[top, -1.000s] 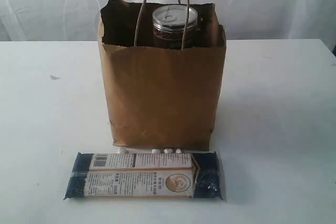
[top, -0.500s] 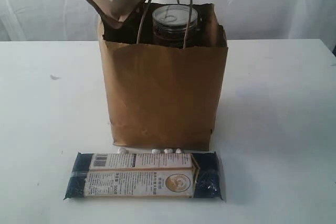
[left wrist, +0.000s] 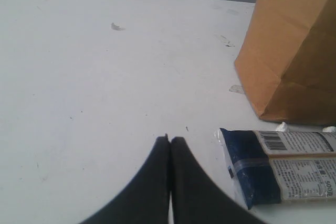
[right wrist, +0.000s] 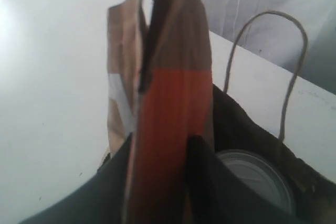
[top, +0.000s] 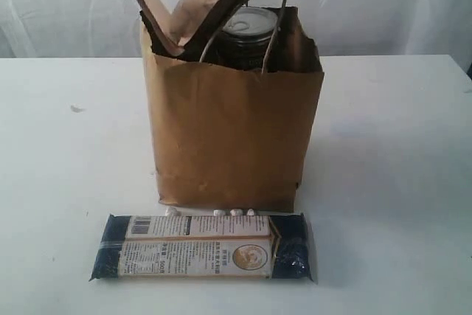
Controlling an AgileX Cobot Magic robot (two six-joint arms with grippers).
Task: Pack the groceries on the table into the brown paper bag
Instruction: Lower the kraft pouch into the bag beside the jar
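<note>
One hand (right wrist: pixel 163 148) holds pouch (top: pixel 184 5) at bag (top: pixel 228 138) top.

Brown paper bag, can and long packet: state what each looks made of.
Brown paper bag: matte kraft paper, creased, ragged top edge. Can: probably metal; shiny silver lid with raised rings. Long packet: likely glossy plastic film, wrinkled, with a paper-looking label.

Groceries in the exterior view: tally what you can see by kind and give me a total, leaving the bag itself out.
Pouch: 1, the brown pouch with orange strip, at the bag's mouth
Can: 1, the dark can, inside the brown paper bag
Packet: 1, the long dark-blue packet, lying on the table
Total: 3
</note>
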